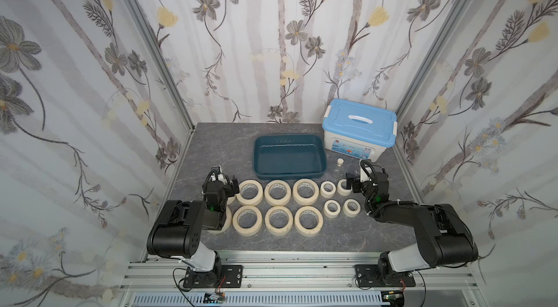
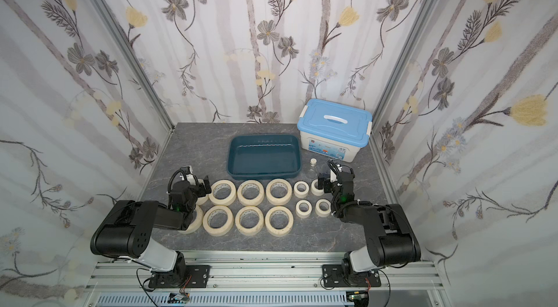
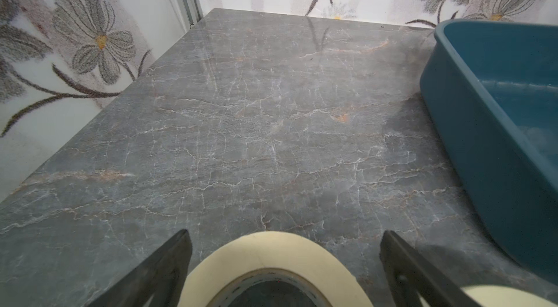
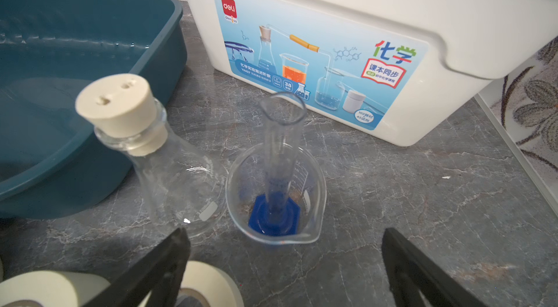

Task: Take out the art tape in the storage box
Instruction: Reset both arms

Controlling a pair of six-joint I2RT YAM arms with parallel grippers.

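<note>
On the table [image 1: 347,230], cream ring-shaped art tape [image 1: 277,193].

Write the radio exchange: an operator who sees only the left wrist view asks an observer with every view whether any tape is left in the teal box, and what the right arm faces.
Operator: I see only one corner of the box. Any tape inside?
Observer: None. In both top views the teal box holds nothing.
Operator: Where are the rolls, then?
Observer: The tape rolls lie flat in two rows on the table in front of the box, four small ones at the right end.
Operator: And the right arm?
Observer: Its fingers stand open, facing a stoppered flask and a beaker.
</note>
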